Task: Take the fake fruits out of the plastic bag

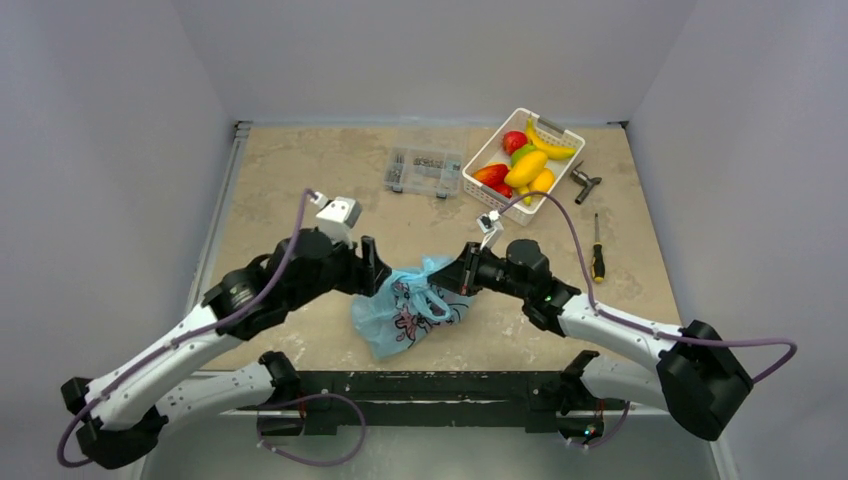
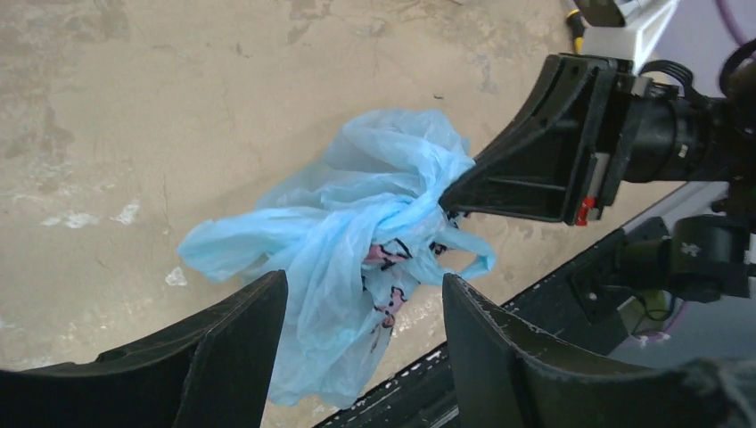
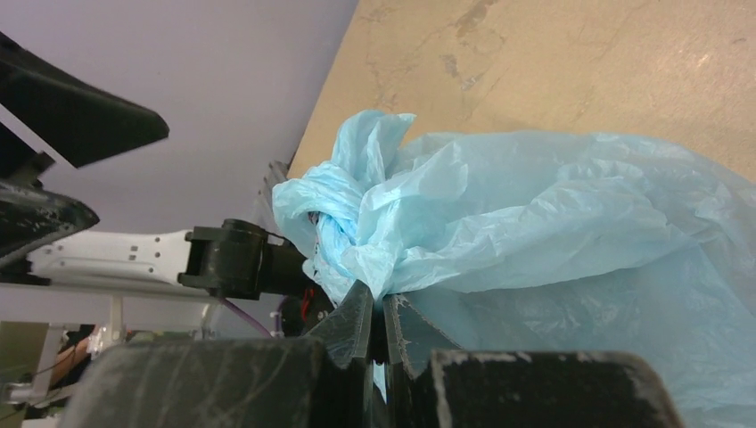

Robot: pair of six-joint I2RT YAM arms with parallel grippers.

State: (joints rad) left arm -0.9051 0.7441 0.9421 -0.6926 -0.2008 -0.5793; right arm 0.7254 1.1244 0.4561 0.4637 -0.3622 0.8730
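Your right gripper (image 1: 465,272) was clamped shut on a bunched fold of the plastic bag (image 1: 408,312), pinching the light blue film near its top. Your left gripper (image 2: 365,299) stood with its jaws apart, one finger on either side of the bag's hanging lower part; I could not tell whether either finger touched the film. The bag lay crumpled on the table (image 1: 300,190) near the front edge, between your two arms, with its pink-and-black print showing. The fake fruits were visible in the top view. The white basket (image 1: 492,142) of fruit sat well apart at the back, just right of centre, near a clear parts box (image 1: 424,171) and a screwdriver (image 1: 597,250).
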